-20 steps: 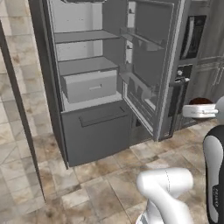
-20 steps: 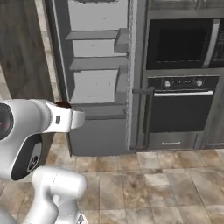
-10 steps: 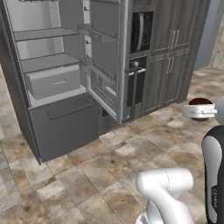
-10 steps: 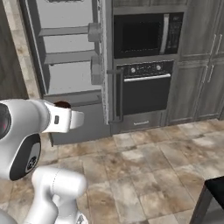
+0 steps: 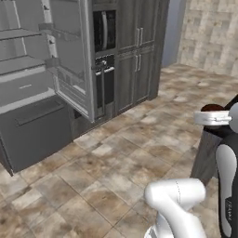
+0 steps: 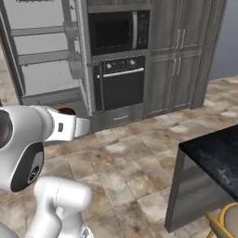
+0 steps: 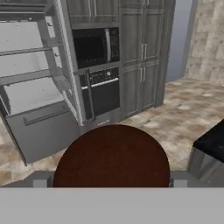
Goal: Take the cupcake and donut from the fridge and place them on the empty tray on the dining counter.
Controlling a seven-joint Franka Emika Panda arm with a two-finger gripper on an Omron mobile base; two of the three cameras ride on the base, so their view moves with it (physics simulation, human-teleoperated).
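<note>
The base has turned right over the last second, so both base views have swung as a whole; the kitchen fixtures themselves have not moved. The open fridge (image 5: 32,88), central in the left base view a second ago, now lies at that view's left edge, and in the right base view it has slid to the upper left. The wall oven (image 6: 122,83) and microwave (image 6: 118,31) have shifted from the right side toward the centre. Tall grey cabinets (image 6: 179,56) have come into view. The dining counter (image 6: 216,160) corner has come further in at the near right. A yellow-framed stool (image 6: 223,223) has appeared at the bottom right.
</note>
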